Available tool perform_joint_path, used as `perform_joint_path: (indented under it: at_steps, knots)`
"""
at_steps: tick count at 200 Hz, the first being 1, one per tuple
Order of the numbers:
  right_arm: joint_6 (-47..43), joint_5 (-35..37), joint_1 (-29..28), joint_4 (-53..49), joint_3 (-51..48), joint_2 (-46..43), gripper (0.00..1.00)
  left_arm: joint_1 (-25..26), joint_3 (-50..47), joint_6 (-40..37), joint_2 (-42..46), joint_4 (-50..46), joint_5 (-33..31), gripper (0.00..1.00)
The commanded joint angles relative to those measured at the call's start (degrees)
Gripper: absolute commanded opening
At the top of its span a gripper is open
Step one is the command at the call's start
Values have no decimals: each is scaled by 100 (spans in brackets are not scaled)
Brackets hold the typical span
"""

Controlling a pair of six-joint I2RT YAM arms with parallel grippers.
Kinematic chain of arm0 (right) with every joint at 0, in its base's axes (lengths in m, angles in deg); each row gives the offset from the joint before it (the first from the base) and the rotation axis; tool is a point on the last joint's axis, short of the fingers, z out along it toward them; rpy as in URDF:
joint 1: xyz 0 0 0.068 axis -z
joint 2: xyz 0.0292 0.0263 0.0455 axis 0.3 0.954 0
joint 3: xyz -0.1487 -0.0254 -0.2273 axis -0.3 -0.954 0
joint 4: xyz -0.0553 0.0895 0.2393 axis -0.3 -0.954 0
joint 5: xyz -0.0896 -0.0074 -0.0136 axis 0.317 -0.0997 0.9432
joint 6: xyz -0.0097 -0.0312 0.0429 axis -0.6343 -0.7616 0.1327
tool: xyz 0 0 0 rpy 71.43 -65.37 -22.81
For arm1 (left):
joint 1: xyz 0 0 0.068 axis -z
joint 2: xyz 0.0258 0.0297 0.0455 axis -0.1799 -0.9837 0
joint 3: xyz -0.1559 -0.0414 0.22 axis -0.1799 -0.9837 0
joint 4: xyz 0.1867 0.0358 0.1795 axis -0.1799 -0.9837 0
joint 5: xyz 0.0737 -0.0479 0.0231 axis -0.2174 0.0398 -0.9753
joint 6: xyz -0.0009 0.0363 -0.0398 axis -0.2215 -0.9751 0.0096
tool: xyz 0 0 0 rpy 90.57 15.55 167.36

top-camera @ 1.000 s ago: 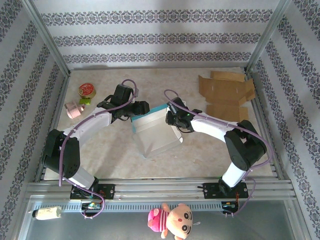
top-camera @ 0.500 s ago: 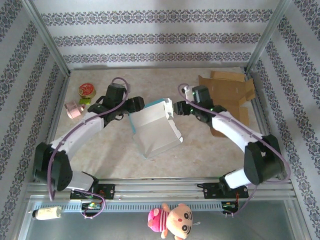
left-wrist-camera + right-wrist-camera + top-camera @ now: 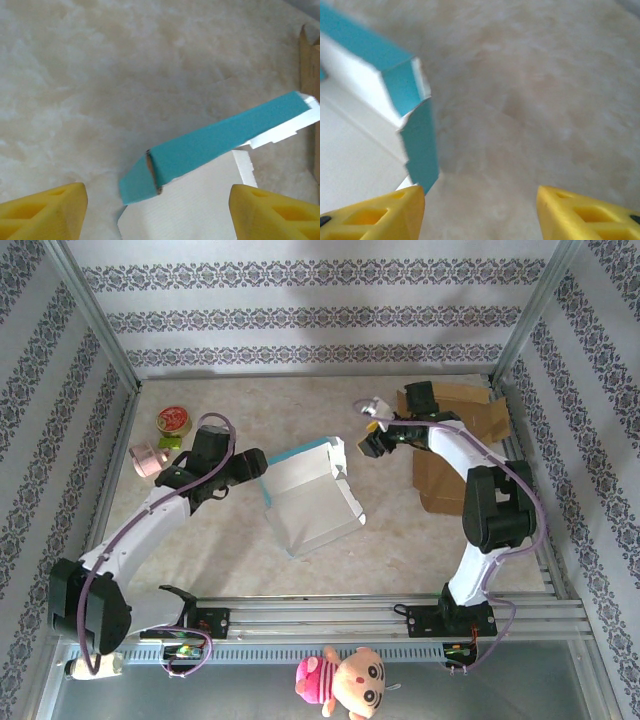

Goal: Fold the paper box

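Note:
The paper box (image 3: 310,498), white inside and teal outside, lies half-formed at the table's middle, with its far wall and a right flap standing up. My left gripper (image 3: 252,464) hovers just left of the box, open and empty. In the left wrist view the teal wall (image 3: 220,142) and white panel (image 3: 195,210) lie ahead between its yellow fingertips (image 3: 42,210). My right gripper (image 3: 374,443) hangs a short way right of the box's far right corner, open and empty. That teal corner (image 3: 415,125) sits just beyond its left fingertip (image 3: 370,215).
A flattened brown cardboard sheet (image 3: 455,430) lies at the back right under the right arm. A round tin (image 3: 174,421) and a pink object (image 3: 150,458) sit at the back left. A plush toy (image 3: 345,680) lies below the front rail.
Both grippers have let go of the box, opened and pulled back: the left to the left, the right out toward the back right. The box stays put with its far wall up.

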Motion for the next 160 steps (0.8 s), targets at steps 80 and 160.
perform_joint_path:
  at_steps: [80,160]
  knots:
    - [-2223,5,-482,-1618,1471,1283,48,-435,-10,176,-1011,1392,1268,65]
    - [-1939,-355,-702,-1640,1697,1506,47,-444,9,143,-1324,1529,1483,60]
